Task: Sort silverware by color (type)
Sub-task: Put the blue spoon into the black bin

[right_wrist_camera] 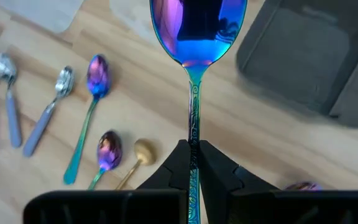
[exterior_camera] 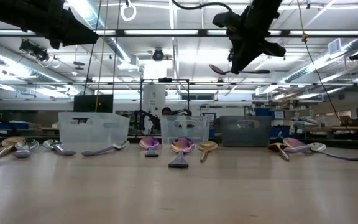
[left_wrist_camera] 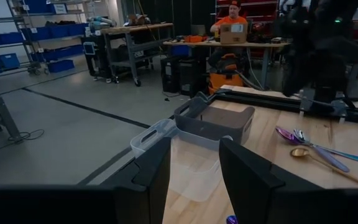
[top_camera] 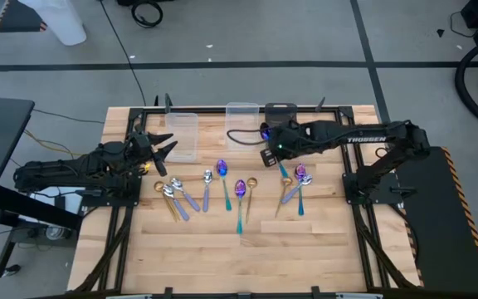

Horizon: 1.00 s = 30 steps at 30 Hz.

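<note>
My right gripper (top_camera: 270, 143) is raised above the table's far middle and is shut on an iridescent purple-blue spoon (right_wrist_camera: 196, 37) with a teal handle. In the low view this spoon (exterior_camera: 238, 70) hangs high above the table. Its bowl is over bare wood just short of the dark bin (right_wrist_camera: 316, 56). Several other spoons lie flat on the wood: silver ones (top_camera: 179, 198), gold ones (top_camera: 251, 189) and iridescent ones (top_camera: 222, 178). My left gripper (top_camera: 166, 148) waits open at the far left, pointing level at a clear bin (top_camera: 182, 133). My right gripper pinches the spoon's slim teal handle (right_wrist_camera: 193, 140) about halfway along, between its two fingertips. The fingers come slanting down from above and lie across the handle. The spoon is lifted clear and roughly level, bowl end out beyond the fingers and facing up.
Three small bins stand in a row along the far edge: two clear ones (top_camera: 243, 120) and the dark one (top_camera: 280, 112). More spoons lie right of centre (top_camera: 299, 184). The near half of the wooden table (top_camera: 239, 257) is bare. A person sits at a bench far behind (left_wrist_camera: 232, 18).
</note>
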Each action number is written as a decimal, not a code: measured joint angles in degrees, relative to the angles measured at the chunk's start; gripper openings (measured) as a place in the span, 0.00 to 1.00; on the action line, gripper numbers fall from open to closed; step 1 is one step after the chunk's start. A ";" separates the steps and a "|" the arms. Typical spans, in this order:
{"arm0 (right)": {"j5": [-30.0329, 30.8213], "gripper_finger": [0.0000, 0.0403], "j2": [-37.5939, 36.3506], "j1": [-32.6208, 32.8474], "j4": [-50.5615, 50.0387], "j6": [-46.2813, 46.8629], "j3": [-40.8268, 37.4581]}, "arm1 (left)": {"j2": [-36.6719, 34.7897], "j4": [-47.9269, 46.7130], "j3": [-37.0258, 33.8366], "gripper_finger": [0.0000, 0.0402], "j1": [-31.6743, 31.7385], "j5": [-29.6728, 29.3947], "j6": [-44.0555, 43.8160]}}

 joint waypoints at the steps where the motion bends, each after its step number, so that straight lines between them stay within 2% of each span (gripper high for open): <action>1: -0.09 0.07 0.02 -0.96 -0.02 -1.03 0.00 | 0.12 0.04 0.00 0.36 0.01 0.00 0.02; 15: -1.62 0.07 0.07 -13.49 2.03 -13.44 0.00 | 7.98 5.83 0.02 0.36 2.38 0.11 3.42; 22: -3.31 0.07 0.09 -17.44 3.34 -16.67 0.00 | 10.93 12.28 0.02 0.36 2.32 8.55 7.42; 30: -3.39 0.07 0.09 -20.94 4.49 -20.43 0.00 | 10.60 14.30 0.02 0.36 2.38 8.37 12.46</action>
